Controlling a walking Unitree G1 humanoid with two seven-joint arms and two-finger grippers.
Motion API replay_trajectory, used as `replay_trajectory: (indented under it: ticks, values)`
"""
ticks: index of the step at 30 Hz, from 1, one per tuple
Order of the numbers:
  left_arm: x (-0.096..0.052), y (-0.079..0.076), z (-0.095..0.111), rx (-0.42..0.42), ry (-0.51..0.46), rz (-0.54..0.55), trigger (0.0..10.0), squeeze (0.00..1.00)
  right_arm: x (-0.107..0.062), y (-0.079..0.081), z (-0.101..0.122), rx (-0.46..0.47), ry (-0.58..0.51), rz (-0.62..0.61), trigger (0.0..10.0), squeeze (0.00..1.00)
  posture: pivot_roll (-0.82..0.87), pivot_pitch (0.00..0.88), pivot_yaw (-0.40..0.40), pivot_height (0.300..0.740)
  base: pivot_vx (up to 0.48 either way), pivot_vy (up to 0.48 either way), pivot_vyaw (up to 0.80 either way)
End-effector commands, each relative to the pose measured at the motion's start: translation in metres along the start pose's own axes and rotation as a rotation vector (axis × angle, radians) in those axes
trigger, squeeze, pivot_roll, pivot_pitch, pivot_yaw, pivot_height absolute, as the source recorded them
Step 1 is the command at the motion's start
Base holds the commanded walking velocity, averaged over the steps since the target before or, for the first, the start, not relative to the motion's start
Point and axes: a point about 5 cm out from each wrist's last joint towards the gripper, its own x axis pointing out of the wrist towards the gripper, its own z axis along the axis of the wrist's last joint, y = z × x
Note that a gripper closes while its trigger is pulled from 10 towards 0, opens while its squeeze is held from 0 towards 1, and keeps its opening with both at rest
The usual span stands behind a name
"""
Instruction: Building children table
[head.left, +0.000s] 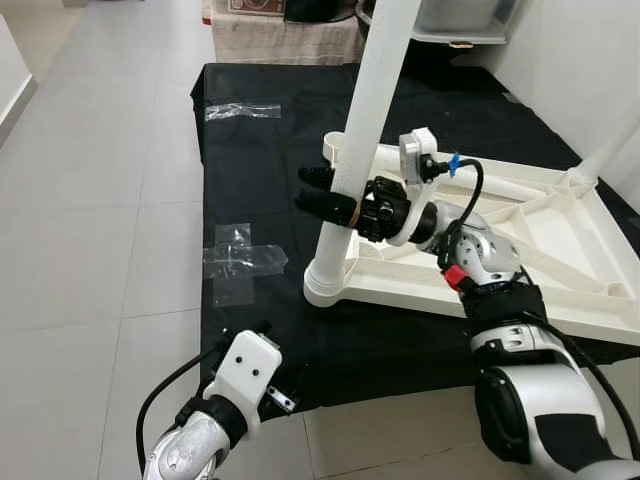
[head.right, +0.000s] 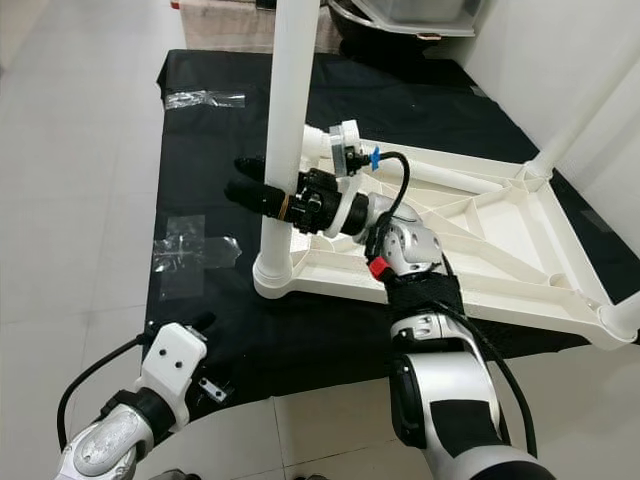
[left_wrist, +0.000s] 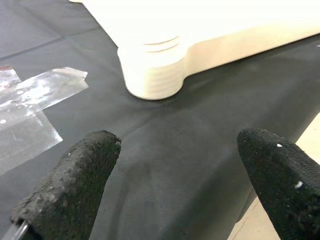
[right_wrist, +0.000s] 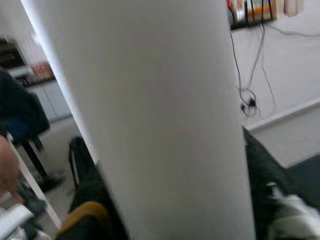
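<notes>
One large piece dominates: the white moulded-plastic children's table top (head.left: 560, 235), lying upside down on a black cloth spread over a raised table on the pale tiled floor (head.left: 90, 200). Underside shows raised ribs and a rim; round sockets at the corners. Looks stiff but hollow, so likely light for its bulk and easy to skid on the cloth.

Next, the white round plastic leg (head.left: 360, 150), standing nearly upright in the near-left corner socket (head.left: 325, 280), leaning slightly away at the top. Smooth, glossy tube; probably slippery under a hard pad and prone to turning in a loose hold. A second leg rises at the far right corner (head.right: 590, 110).

Right gripper (head.left: 335, 192): black fingers (head.left: 318, 204) closed around the leg at lower mid-height, one on each side, tube pinched between. Right wrist view is close on the blurred white tube. Judgement: low hold gives good control for pressing down into the socket; a higher one would lever the top off the cloth.

Left gripper (left_wrist: 175, 190): low near the cloth's front edge, textured black rubber pads (left_wrist: 75, 175) wide apart, holding nothing, pointed at the socket base (left_wrist: 152, 70).

Small items: two patches of clear crinkled tape (head.left: 245, 260) on the cloth left of the socket, another strip further back (head.left: 240, 110).
</notes>
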Motion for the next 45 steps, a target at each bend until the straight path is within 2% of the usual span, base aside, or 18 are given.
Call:
replay_trajectory:
  ticks: [1, 9, 10, 12, 13, 15, 17, 20, 26, 27, 28, 29, 30, 31, 33, 34, 36, 45]
  values:
    - [-0.001, -0.002, -0.005, -0.004, 0.026, -0.014, 10.0, 0.0, 0.008, -0.005, -0.014, -0.024, 0.091, -0.091, 0.0, 0.0, 0.17, 0.129, -0.132, 0.74, 0.0, 0.0, 0.0]
    - [-0.001, -0.001, -0.006, -0.004, 0.027, -0.011, 10.0, 0.0, 0.004, -0.015, -0.013, -0.025, 0.029, -0.354, 0.0, 0.0, 0.16, 0.125, -0.13, 0.74, 0.0, 0.0, 0.0]
    - [0.0, -0.001, -0.006, -0.003, 0.027, -0.011, 10.0, 0.0, 0.002, -0.026, -0.012, -0.034, 0.022, -0.604, 0.0, 0.0, 0.16, 0.127, -0.131, 0.74, 0.0, 0.0, 0.0]
    - [0.0, -0.001, -0.006, -0.003, 0.028, -0.011, 10.0, 0.0, 0.0, -0.03, -0.012, -0.039, 0.019, -0.708, 0.0, 0.0, 0.16, 0.127, -0.131, 0.74, 0.0, 0.0, 0.0]
    - [0.0, -0.001, -0.006, -0.002, 0.028, -0.01, 10.0, 0.0, -0.014, -0.039, -0.019, -0.033, 0.065, -1.022, 0.0, 0.0, 0.16, 0.139, -0.128, 0.74, 0.0, 0.0, 0.0]
    - [0.0, -0.001, -0.006, -0.002, 0.028, -0.01, 10.0, 0.0, -0.014, -0.039, -0.019, -0.033, 0.065, -1.022, 0.0, 0.0, 0.16, 0.139, -0.128, 0.74, 0.0, 0.0, 0.0]
    - [0.0, 0.0, -0.006, -0.002, 0.027, -0.008, 10.0, 0.0, -0.039, -0.037, -0.036, -0.023, 0.101, -1.487, 0.0, 0.0, 0.15, 0.133, -0.127, 0.74, 0.0, 0.0, 0.0]
    - [0.001, 0.001, -0.005, 0.002, 0.025, -0.008, 10.0, 0.0, -0.037, -0.021, -0.049, 0.008, 0.06, -1.652, 0.0, 0.0, 0.16, 0.145, -0.129, 0.74, 0.0, 0.0, 0.0]
    - [0.0, 0.001, -0.005, 0.003, 0.025, -0.002, 10.0, 0.0, -0.014, -0.014, -0.046, 0.024, 0.004, -1.6, 0.0, 0.0, 0.15, 0.141, -0.128, 0.74, 0.0, 0.0, 0.0]
    - [0.0, 0.001, -0.005, 0.002, 0.025, 0.002, 10.0, 0.0, -0.006, -0.014, -0.043, 0.032, -0.016, -1.563, 7.7, 0.0, 0.14, 0.139, -0.129, 0.74, 0.0, 0.0, 0.0]
    - [0.0, 0.001, -0.005, 0.002, 0.025, 0.002, 10.0, 0.0, -0.006, -0.014, -0.043, 0.032, -0.016, -1.563, 7.7, 0.0, 0.14, 0.139, -0.129, 0.74, 0.0, 0.0, 0.0]
    - [0.0, 0.001, -0.005, -0.001, 0.025, 0.005, 10.0, 0.0, 0.004, -0.014, -0.035, 0.003, -0.088, -1.473, 10.0, 0.0, 0.15, 0.138, -0.131, 0.74, 0.0, 0.0, 0.0]
    - [0.0, 0.001, -0.005, -0.001, 0.025, 0.005, 10.0, 0.0, 0.004, -0.014, -0.035, 0.003, -0.088, -1.473, 10.0, 0.0, 0.15, 0.138, -0.131, 0.74, 0.0, 0.0, 0.0]
    - [0.0, 0.0, -0.005, -0.005, 0.024, 0.005, 10.0, 0.0, 0.011, -0.014, -0.026, -0.027, -0.155, -1.373, 10.0, 1.0, 0.15, 0.137, -0.134, 0.74, 0.0, 0.0, 0.0]
    - [0.001, 0.0, -0.005, -0.007, 0.025, 0.005, 10.0, 0.0, 0.005, -0.018, -0.018, -0.12, -0.166, -1.331, 10.0, 1.0, 0.15, 0.145, -0.134, 0.74, 0.0, 0.0, 0.0]
    - [0.002, 0.001, -0.005, -0.007, 0.029, 0.004, 10.0, 0.0, -0.007, -0.026, -0.012, -0.177, -0.107, -1.275, 10.0, 0.0, 0.14, 0.16, -0.141, 0.74, 0.0, 0.0, 0.0]
    - [0.003, 0.001, -0.005, -0.006, 0.033, 0.005, 10.0, 0.0, -0.012, -0.03, -0.012, -0.158, -0.073, -1.237, 10.0, 0.0, 0.14, 0.16, -0.141, 0.74, 0.0, 0.0, 0.0]
    - [0.006, 0.003, -0.004, -0.014, 0.024, 0.015, 10.0, 0.0, -0.015, -0.017, 0.007, 0.035, -0.101, -0.519, 10.0, 0.0, 0.11, 0.179, -0.142, 0.74, 0.0, 0.0, 0.0]
